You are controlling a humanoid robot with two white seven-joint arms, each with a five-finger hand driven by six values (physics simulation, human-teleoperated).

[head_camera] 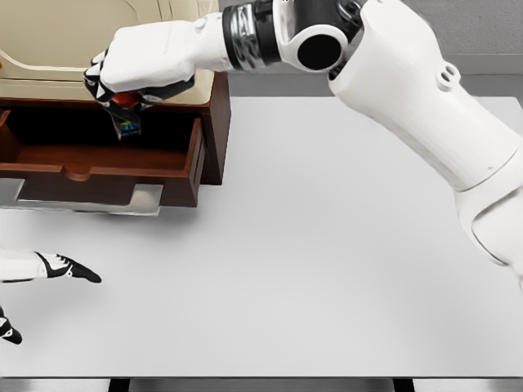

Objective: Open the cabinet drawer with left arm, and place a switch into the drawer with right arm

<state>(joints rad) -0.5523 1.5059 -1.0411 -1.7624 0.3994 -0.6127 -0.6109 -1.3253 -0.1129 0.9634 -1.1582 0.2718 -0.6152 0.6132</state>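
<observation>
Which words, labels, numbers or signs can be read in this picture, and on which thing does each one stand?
None can be read. The switch in the right hand shows small coloured marks, too blurred to read. The cabinet, its open drawer and the table carry no text.

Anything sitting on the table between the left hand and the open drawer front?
No. In the head view, only bare white table lies between the left hand and the drawer; nothing rests on that stretch.
</observation>
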